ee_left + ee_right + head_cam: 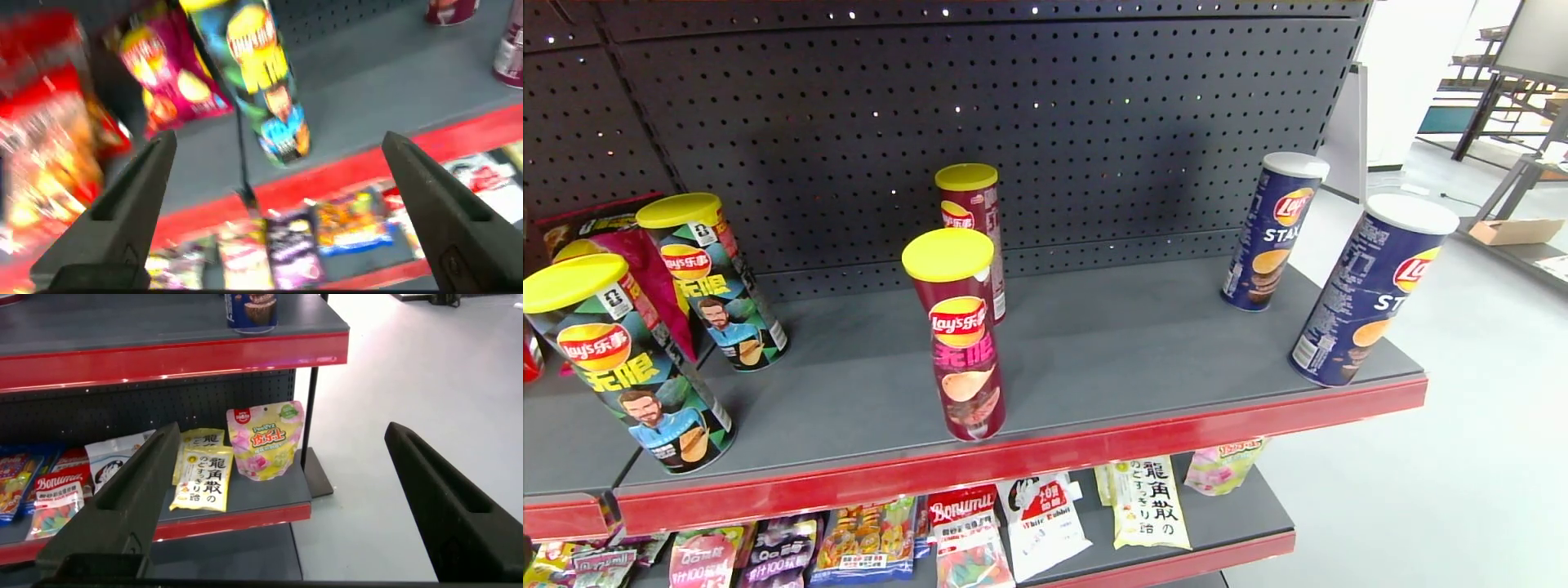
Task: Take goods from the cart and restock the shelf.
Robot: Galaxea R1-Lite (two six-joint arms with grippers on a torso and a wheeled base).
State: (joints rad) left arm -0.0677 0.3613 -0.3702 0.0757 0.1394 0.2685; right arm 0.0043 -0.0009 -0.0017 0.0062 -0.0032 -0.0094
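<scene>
Cardboard chip canisters (964, 343), likely light, stiff and slick, are inviting mid-body grasps; left gripper (278, 143) and right gripper (282, 429) are holding jaws wide, empty.

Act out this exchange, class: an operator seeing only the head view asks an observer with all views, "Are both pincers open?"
Observer: The left pincer is open, holding nothing.
Operator: And the right?
Observer: The right pincer is open and empty too.
Operator: What does it face?
Observer: The lower shelf, at its right end, where a pink-and-yellow snack pouch stands.
</scene>
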